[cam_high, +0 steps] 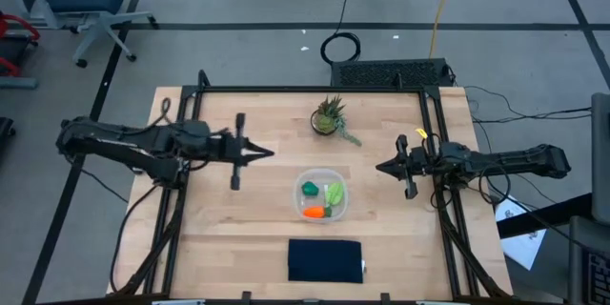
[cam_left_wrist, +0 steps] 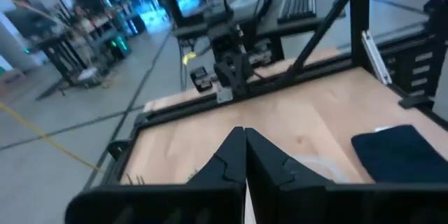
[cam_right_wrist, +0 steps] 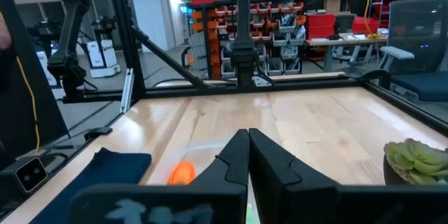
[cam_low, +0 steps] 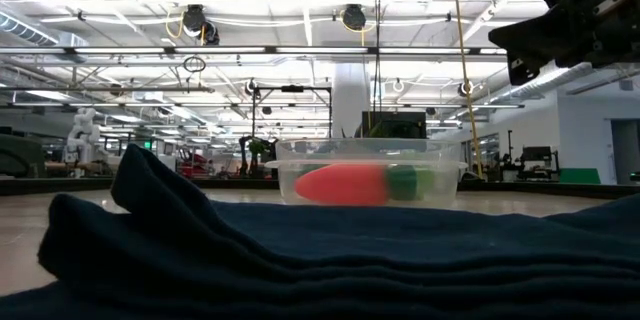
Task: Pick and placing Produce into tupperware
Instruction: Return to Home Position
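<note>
Clear tupperware [cam_high: 319,173] mid-table [cam_high: 229,224] holds carrot [cam_high: 315,213], dark green lump [cam_high: 310,189] and pale leaf piece [cam_high: 334,193], likely light, slick, best pinched mid-body; left hand [cam_high: 268,153] and right hand [cam_high: 380,166] hover beside, fingers together.

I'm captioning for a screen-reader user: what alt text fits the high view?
A clear tupperware mid-table holds a carrot, a dark green piece and a yellow-green piece. The left hand and right hand, both shut and empty, point inward from either side; a potted plant sits above it in frame, a navy cloth below.
</note>
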Tool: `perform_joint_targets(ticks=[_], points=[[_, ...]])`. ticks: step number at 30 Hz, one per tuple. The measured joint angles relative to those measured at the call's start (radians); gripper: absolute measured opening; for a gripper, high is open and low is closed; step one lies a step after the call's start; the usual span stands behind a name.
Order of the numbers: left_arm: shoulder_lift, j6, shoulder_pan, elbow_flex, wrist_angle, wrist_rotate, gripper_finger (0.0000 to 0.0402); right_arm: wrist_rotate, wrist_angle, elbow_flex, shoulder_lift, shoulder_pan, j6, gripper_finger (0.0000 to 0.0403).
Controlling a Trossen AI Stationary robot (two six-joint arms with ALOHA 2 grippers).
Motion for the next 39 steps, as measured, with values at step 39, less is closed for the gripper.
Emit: perform_joint_targets(ticks=[39], points=[[-0.449, 0.049, -0.003, -0.590, 0.285, -0.003, 0.0000, -0.003, 0.018, 0.000, -0.002, 0.000, 0.011, 0.0000]])
